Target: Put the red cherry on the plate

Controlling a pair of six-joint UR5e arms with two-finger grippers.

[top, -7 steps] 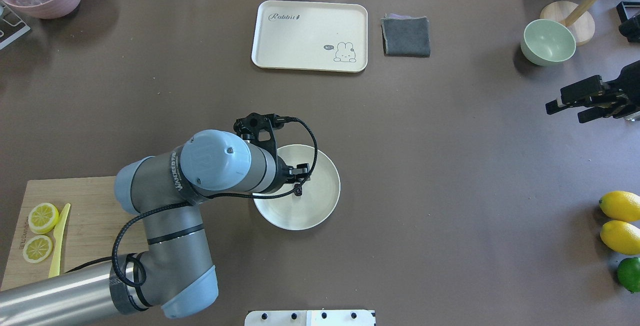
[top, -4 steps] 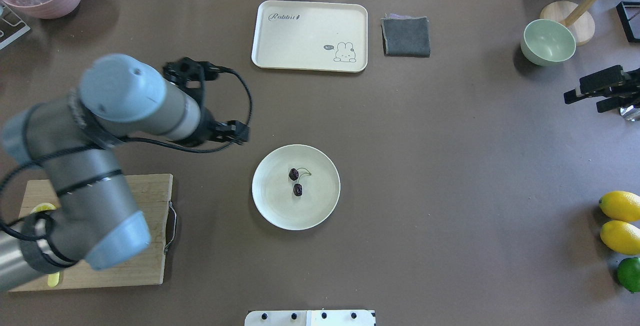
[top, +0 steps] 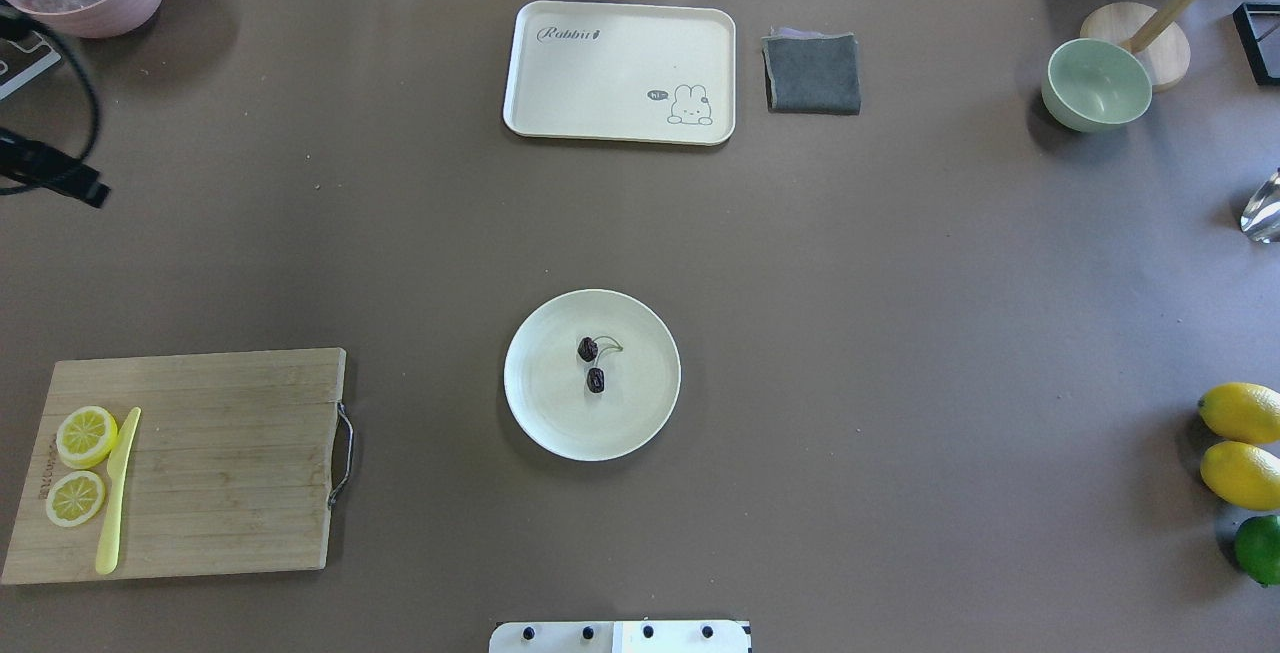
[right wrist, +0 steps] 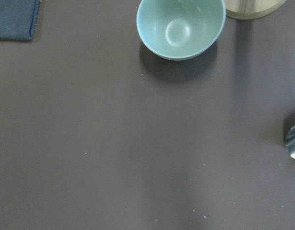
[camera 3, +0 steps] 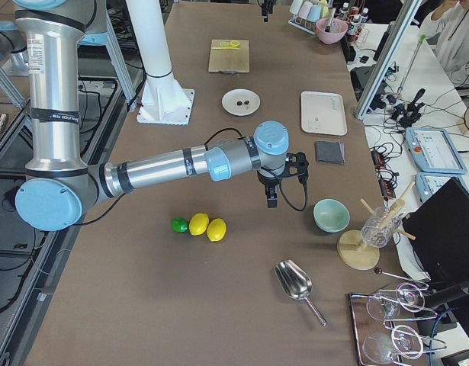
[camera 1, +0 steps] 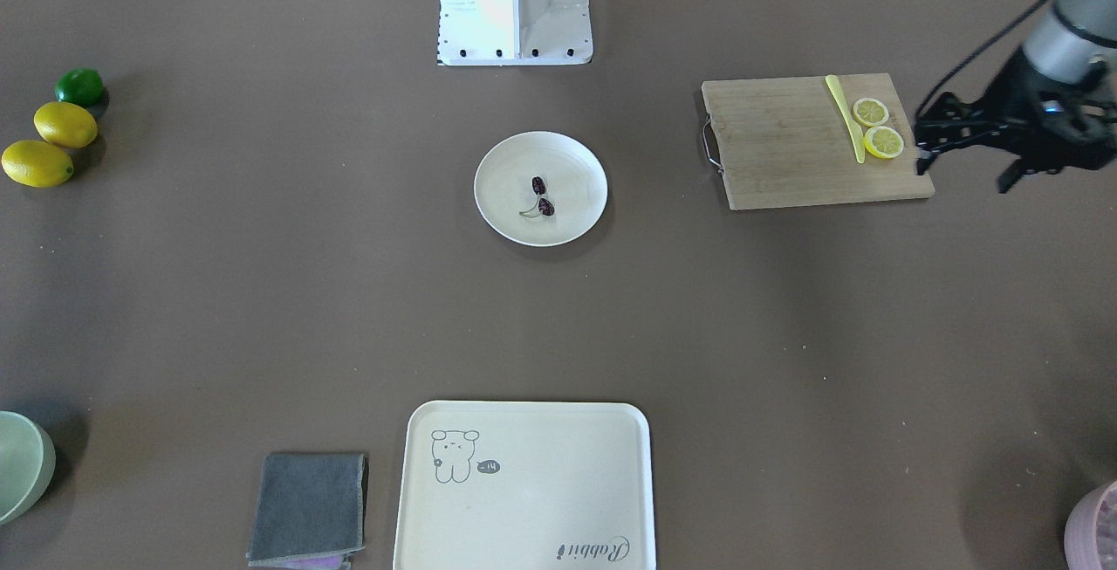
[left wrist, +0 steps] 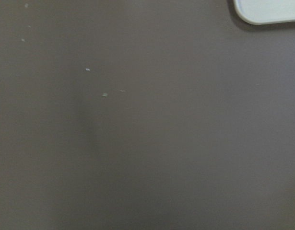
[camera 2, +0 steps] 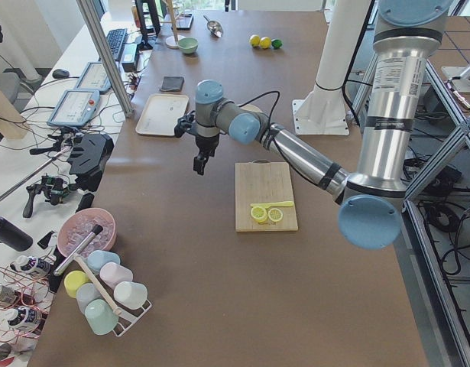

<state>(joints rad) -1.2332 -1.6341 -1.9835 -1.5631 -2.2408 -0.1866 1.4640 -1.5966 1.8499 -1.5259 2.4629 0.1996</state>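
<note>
The cherry (top: 588, 349) lies on the plate (top: 556, 417), just off its middle. My left end effector (camera 1: 962, 175) hangs wide, well apart from the plate; my right end effector (camera 3: 271, 200) is well clear of it too.

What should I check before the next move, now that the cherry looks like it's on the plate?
1. Cherry on plate: ok, both fruits lie inside the rim.
2. Cherry free of grippers: ok, nothing touches it.
3. Left gripper clear of plate: ok, it hangs over bare table.
4. Right gripper clear of plate: ok, it hangs near the bowl.
5. Either gripper's jaws open: yes, the left's are; for the right, cannot tell.
</note>
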